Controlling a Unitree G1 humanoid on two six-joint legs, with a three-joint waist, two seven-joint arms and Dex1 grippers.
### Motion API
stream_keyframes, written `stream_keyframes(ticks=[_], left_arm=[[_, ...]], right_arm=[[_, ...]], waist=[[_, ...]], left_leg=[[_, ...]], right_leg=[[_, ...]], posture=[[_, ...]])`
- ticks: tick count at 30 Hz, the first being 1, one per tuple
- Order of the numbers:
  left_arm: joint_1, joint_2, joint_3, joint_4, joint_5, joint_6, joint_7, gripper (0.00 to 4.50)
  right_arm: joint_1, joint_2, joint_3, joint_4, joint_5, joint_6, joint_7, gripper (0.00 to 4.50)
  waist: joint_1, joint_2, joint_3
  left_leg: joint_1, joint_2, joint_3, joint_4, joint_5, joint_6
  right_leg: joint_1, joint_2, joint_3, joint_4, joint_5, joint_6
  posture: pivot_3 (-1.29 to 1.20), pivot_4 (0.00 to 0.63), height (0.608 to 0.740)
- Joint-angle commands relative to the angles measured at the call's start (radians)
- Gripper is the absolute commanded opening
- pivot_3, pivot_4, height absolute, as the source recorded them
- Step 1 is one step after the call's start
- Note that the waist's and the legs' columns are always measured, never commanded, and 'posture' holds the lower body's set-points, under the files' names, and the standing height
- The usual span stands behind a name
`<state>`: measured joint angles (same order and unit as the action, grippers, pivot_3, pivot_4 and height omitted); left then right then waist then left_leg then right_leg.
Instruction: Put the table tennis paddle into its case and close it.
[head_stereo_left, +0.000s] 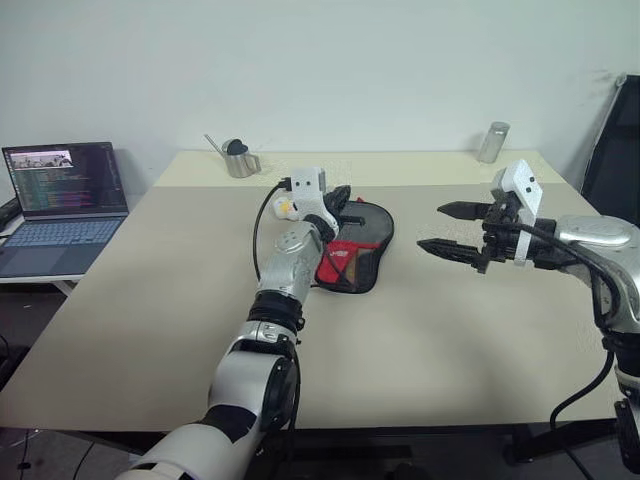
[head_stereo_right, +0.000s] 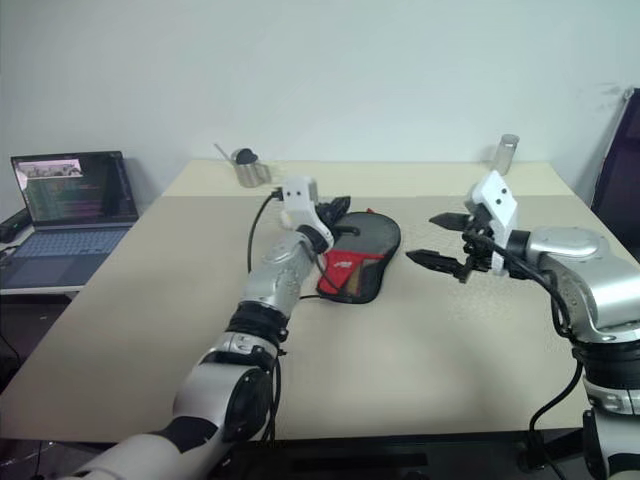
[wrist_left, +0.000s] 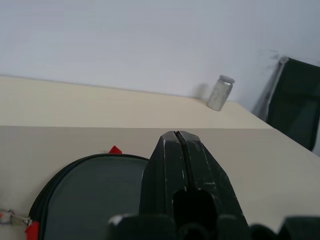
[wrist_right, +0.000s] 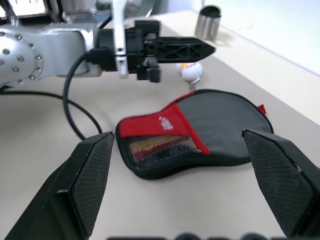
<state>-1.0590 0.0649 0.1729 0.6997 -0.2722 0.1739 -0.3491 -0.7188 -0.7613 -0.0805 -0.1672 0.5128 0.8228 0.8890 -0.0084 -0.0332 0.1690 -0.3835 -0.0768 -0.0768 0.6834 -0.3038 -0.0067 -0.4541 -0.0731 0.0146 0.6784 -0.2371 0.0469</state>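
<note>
Both claws hang above the table (head_stereo_left: 150, 300) and neither holds anything: the left gripper (wrist_right: 202, 48) has its two black fingers pressed flat together, as its own wrist view shows, while the right gripper (head_stereo_left: 447, 229) stands spread wide, its fingertips well apart and pointing across toward the case (wrist_right: 200, 132). That case lies flat on the beige table near the middle, the black round part toward the far side and the red part with the mesh pocket toward the robot. Striped wood tones show through the mesh, which I take to be the handle of the table tennis paddle (wrist_right: 155, 146) already lying inside; its black face cannot be told from the fabric. So the insertion looks done. Whether the zipper is fully run round is hard to judge: a metal pull with a red tab (wrist_left: 22, 223) sits at the edge in the left wrist view, another red tab lies on the far rim, and the seam looks flat, so closing seems finished or nearly so. The left arm reaches forward over the case, its gripper well above the table by the far, black round part and aimed forward and to the right. The right arm is bent in from the side, wrist cocked, gripper level and clear of the case. A small white ball (wrist_right: 191, 71) rests beside the case, and a metal cup (head_stereo_left: 240, 160), a metal cylinder (head_stereo_left: 493, 141) and a laptop (head_stereo_left: 62, 205) stand off to the sides.
</note>
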Motion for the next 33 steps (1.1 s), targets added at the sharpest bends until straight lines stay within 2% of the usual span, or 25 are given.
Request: stream_keyframes(ticks=[1,5,8,13,17,21,27,33], left_arm=[[0.017,0.098,-0.013,-0.185,-0.062,0.101,-0.159,0.39],[0.089,0.234,-0.04,-0.341,-0.093,0.219,-0.292,1.67],[0.178,0.366,-0.03,-0.464,-0.131,0.314,-0.391,2.75],[0.306,0.512,-0.019,-0.597,-0.172,0.417,-0.476,4.45],[0.422,0.612,-0.042,-0.712,-0.197,0.472,-0.557,4.45],[0.52,0.67,-0.042,-0.787,-0.157,0.426,-0.556,4.45],[0.585,0.708,-0.028,-0.85,-0.17,0.454,-0.544,4.45],[0.626,0.714,-0.006,-0.899,-0.177,0.469,-0.507,4.45]], right_arm=[[-0.011,0.081,-0.067,0.004,0.067,0.106,-0.113,4.5],[-0.06,0.247,-0.13,0.093,0.079,0.269,-0.335,4.5],[-0.122,0.407,-0.261,0.249,0.079,0.366,-0.547,4.5],[-0.159,0.534,-0.394,0.357,0.111,0.433,-0.682,4.5],[-0.175,0.616,-0.485,0.409,0.149,0.484,-0.766,4.5],[-0.199,0.691,-0.596,0.469,0.201,0.527,-0.852,4.5],[-0.19,0.755,-0.597,0.521,0.211,0.491,-0.881,4.5],[-0.189,0.776,-0.52,0.609,0.173,0.391,-0.846,4.5]], waist=[[-0.003,0.0,0.0],[-0.019,0.001,0.0],[-0.026,0.001,-0.001],[-0.025,0.002,-0.001],[-0.027,0.002,-0.001],[-0.027,0.002,-0.001],[-0.027,0.003,-0.001],[-0.039,0.003,-0.001]], left_leg=[[0.0,0.0,0.0,0.0,0.0,0.0],[0.001,0.001,0.0,0.0,0.0,0.0],[0.001,0.001,0.0,0.0,0.0,0.0],[0.001,0.001,-0.001,-0.001,0.001,-0.001],[0.001,0.001,-0.001,-0.002,0.001,-0.001],[0.001,0.001,-0.001,-0.002,0.001,-0.001],[0.001,0.001,-0.001,-0.002,0.001,-0.001],[0.002,0.001,-0.001,-0.002,0.001,-0.001]], right_leg=[[0.0,0.0,0.0,0.0,0.0,0.0],[0.0,0.0,0.003,0.0,0.001,-0.001],[0.0,0.0,0.003,0.001,0.001,-0.002],[-0.001,0.001,0.002,0.0,0.002,-0.003],[-0.001,0.001,0.002,0.0,0.002,-0.003],[0.0,0.001,0.002,0.0,0.002,-0.003],[0.0,0.001,0.002,0.001,0.002,-0.003],[0.0,0.001,0.002,0.001,0.002,-0.003]], posture=[[0.0,0.15,0.74],[0.0,0.15,0.74],[0.0,0.15,0.74],[0.0,0.15,0.74],[0.0,0.15,0.74],[0.0,0.15,0.74],[0.0,0.15,0.74],[0.0,0.15,0.74]])
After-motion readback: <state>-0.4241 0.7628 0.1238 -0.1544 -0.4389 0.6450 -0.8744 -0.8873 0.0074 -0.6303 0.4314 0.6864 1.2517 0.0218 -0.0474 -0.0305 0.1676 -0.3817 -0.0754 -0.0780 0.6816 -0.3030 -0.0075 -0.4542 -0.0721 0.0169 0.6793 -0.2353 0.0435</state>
